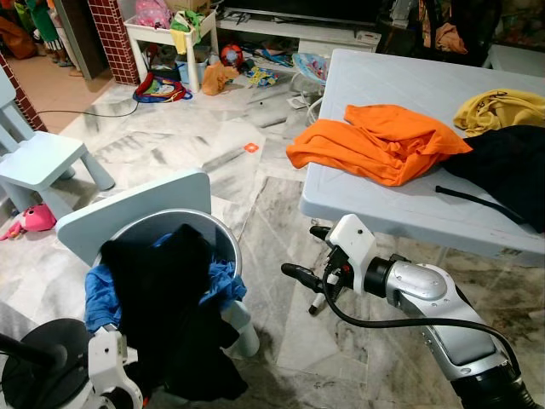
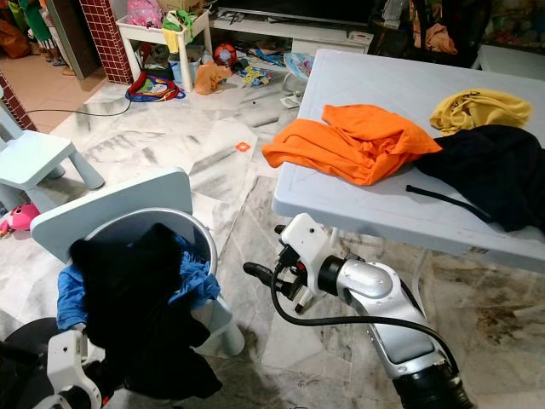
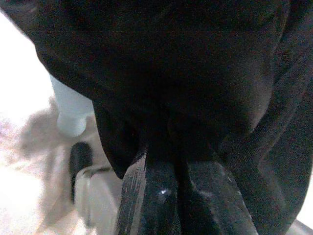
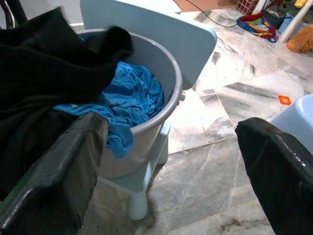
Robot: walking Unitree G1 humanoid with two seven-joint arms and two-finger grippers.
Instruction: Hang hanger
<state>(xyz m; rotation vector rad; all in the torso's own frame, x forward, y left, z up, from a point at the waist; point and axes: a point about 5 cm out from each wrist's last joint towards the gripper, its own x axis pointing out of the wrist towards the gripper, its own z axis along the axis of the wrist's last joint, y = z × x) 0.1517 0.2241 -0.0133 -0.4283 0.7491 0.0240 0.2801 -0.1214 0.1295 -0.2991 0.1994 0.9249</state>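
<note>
A black garment (image 1: 166, 290) is draped over a grey bucket (image 1: 228, 247) that stands on a small pale blue chair (image 1: 128, 213). A blue cloth (image 4: 132, 93) lies inside the bucket. My left gripper (image 3: 178, 191) is low at the garment's front, its fingers pressed together with the black cloth bunched over the tips. To the right of the bucket, my right gripper (image 1: 306, 254) hangs open in front of the table's near edge, holding nothing. I cannot make out a hanger for certain.
The pale table (image 1: 383, 213) on the right carries an orange shirt (image 1: 379, 141), a yellow shirt (image 1: 498, 109) and a dark garment (image 1: 511, 166) with a thin black strip (image 1: 477, 203). Another small blue chair (image 1: 43, 162) stands at left. Toys litter the far floor.
</note>
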